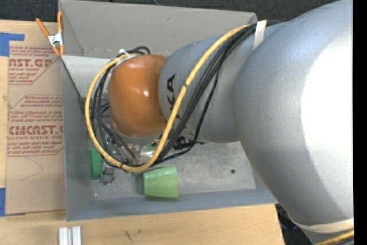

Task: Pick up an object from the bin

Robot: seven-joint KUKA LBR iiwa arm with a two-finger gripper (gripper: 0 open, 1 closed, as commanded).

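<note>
The pincer [127,153] is hanging low in the bin [160,20], wide or narrow I cannot tell, and a green cup [160,182] is lying just beside it, so I think it is lining up, needing to grab next.

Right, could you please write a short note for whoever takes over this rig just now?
Gripper: down in the bin's left half, under the orange wrist cover; open or shut cannot be told.
Things: a pale green cup on its side by the view's lower wall, close to the gripper; a darker green block by the left wall.
Done: nothing seen held.
Left: grasp one thing and lift it out.
</note>
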